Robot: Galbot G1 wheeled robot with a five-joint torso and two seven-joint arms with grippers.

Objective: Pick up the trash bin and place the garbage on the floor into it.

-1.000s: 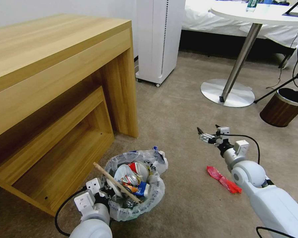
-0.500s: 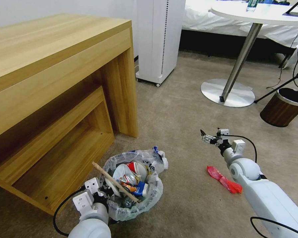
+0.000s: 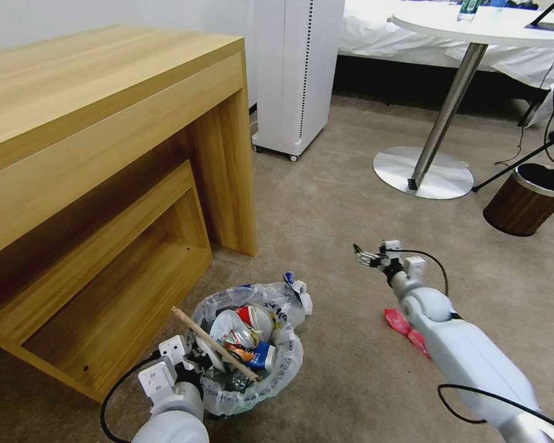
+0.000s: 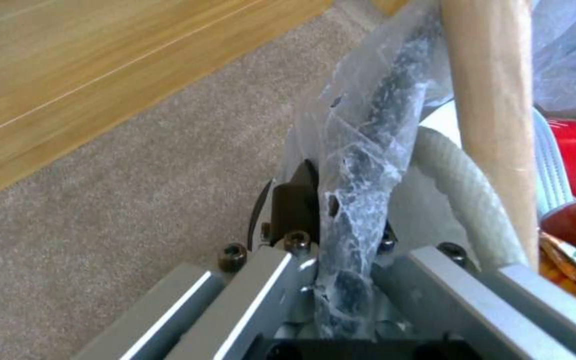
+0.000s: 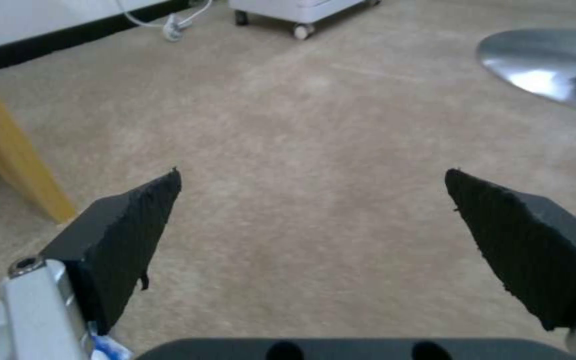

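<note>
The trash bin (image 3: pixel 252 360), small and dark with a whitish bag liner, stands on the carpet beside the desk. It holds a wooden stick (image 3: pixel 215 344), a red cup (image 3: pixel 250 315), wrappers and white items. My left gripper (image 3: pixel 192 364) is shut on the bin's near rim (image 4: pixel 358 200), pinching the liner, with the stick (image 4: pixel 491 125) just beside it. My right gripper (image 3: pixel 364 256) hovers open and empty over bare carpet right of the bin, its black pads (image 5: pixel 128 235) wide apart. A red wrapper (image 3: pixel 397 322) of the garbage lies on the floor, partly under my right arm.
A wooden desk (image 3: pixel 104 154) with a low shelf stands to the left. A white wheeled unit (image 3: pixel 295 74) is at the back. A round table's chrome base (image 3: pixel 422 173) and a brown wood-grain bin (image 3: pixel 526 200) sit at the right, with cables nearby.
My right arm has swung left and moved lower, now covering part of the red wrapper; its gripper stays open. The left gripper keeps its hold on the bin.
</note>
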